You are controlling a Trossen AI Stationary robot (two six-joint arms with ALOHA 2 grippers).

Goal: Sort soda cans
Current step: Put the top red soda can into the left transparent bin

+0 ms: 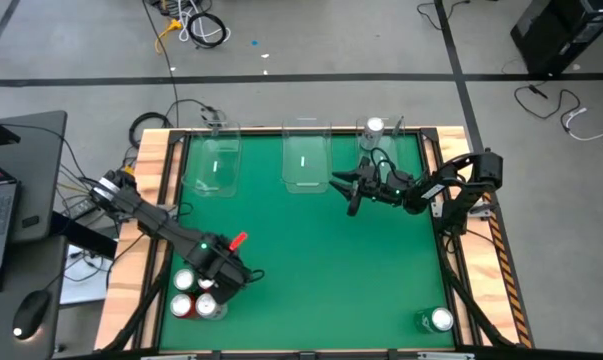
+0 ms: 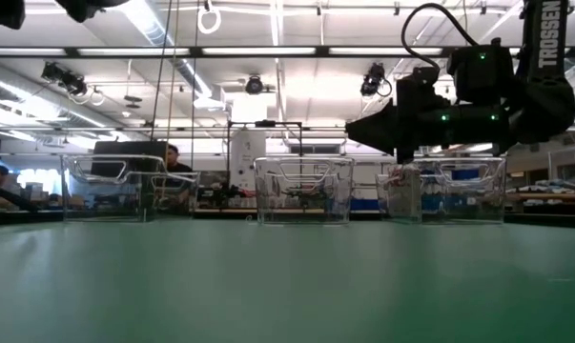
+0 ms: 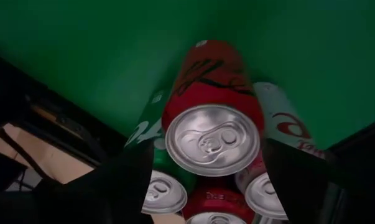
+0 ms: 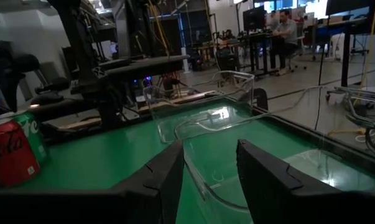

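Left gripper (image 3: 209, 180), jaws wide, straddles a red can (image 3: 213, 118); closing could topple the cans packed beside it

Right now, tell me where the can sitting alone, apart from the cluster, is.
In the high view, the lone can stands at the table's near right corner, far from the cluster of cans under the left gripper at the near left.

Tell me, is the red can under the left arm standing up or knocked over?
Standing up. In the left wrist view the red can shows its round silver top facing the camera, with the left gripper's open fingers on either side.
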